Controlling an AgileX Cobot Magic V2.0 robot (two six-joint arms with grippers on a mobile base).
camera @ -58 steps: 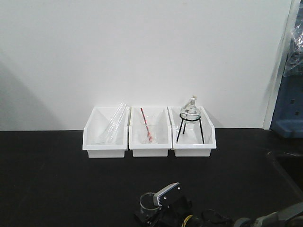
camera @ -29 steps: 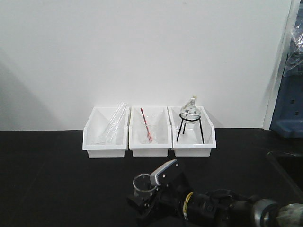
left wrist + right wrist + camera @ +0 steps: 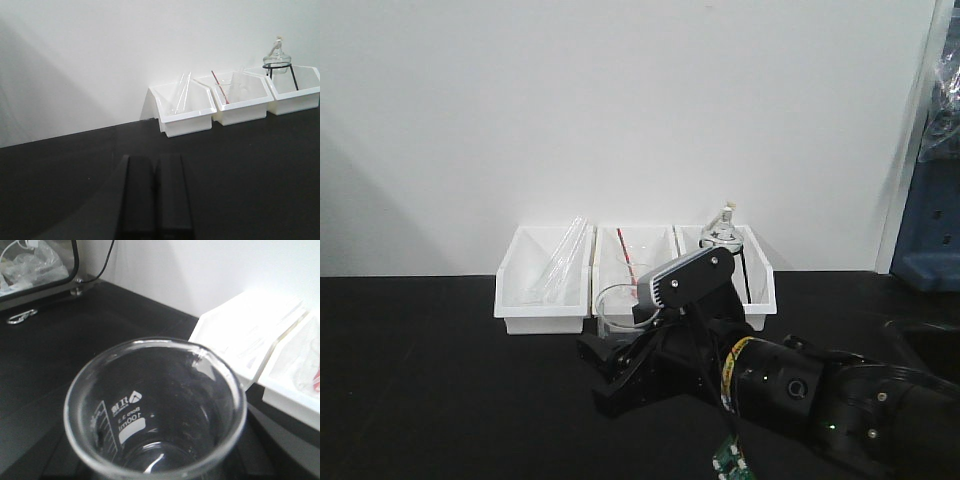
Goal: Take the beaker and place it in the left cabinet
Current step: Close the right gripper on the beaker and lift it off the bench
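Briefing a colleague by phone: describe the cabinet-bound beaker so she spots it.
Three white bins line the wall on the black table. Before the middle one, the right claw holds a small clear beaker; unlike that bin's glassware, it has no red rod.

Your left gripper (image 3: 155, 161) shows its two dark fingers (image 3: 139, 195) pressed together over the black table (image 3: 60, 170). Ahead, against the white wall (image 3: 100, 50), three white bins (image 3: 240, 107) sit side by side, holding glass tubes (image 3: 181, 92), a red rod (image 3: 220, 87) and a flask (image 3: 276, 55) on a black stand (image 3: 293, 77).

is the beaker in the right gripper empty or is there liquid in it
Empty: the right wrist view looks down into the beaker, showing only bare glass walls and bottom, no liquid.
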